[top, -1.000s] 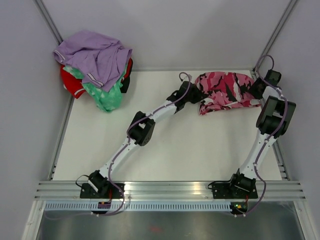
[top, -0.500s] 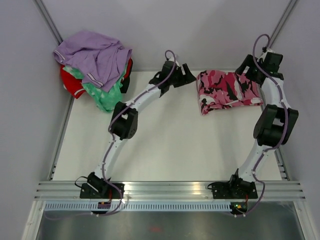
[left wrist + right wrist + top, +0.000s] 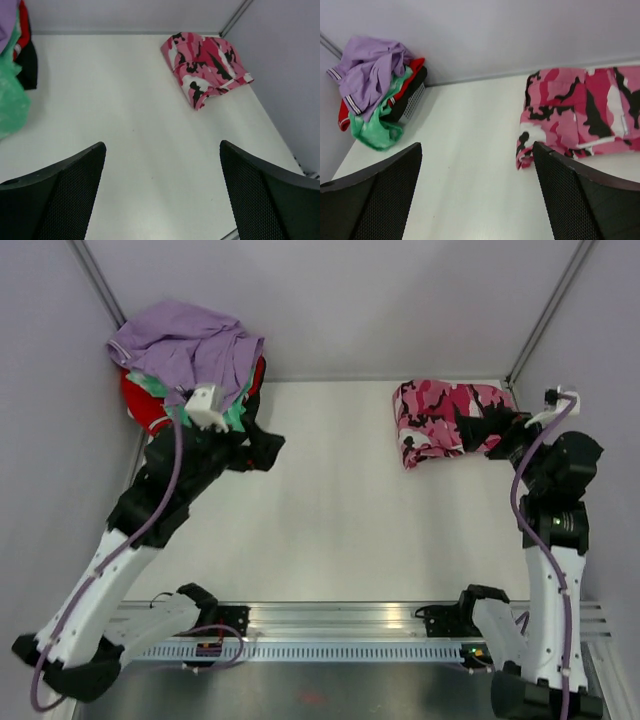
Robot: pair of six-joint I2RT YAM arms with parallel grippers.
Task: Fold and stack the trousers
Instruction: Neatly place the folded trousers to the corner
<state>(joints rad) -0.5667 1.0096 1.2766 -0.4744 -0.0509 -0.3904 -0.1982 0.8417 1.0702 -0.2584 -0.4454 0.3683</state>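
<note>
Lying folded in the far right corner of the bench (image 3: 340, 510), the trousers (image 3: 440, 420) are ungripped. The right pincer (image 3: 476, 145) hovers near their right edge, jaws wide and empty, and the left pincer (image 3: 162, 144), equally wide, hangs beside the clothes heap (image 3: 190, 360) far left.

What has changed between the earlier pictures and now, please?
The left gripper and right gripper opened, let go of the trousers and drew back, the left one swinging far leftward. The folded trousers stayed at the far right, the clothes pile at the far left.
</note>
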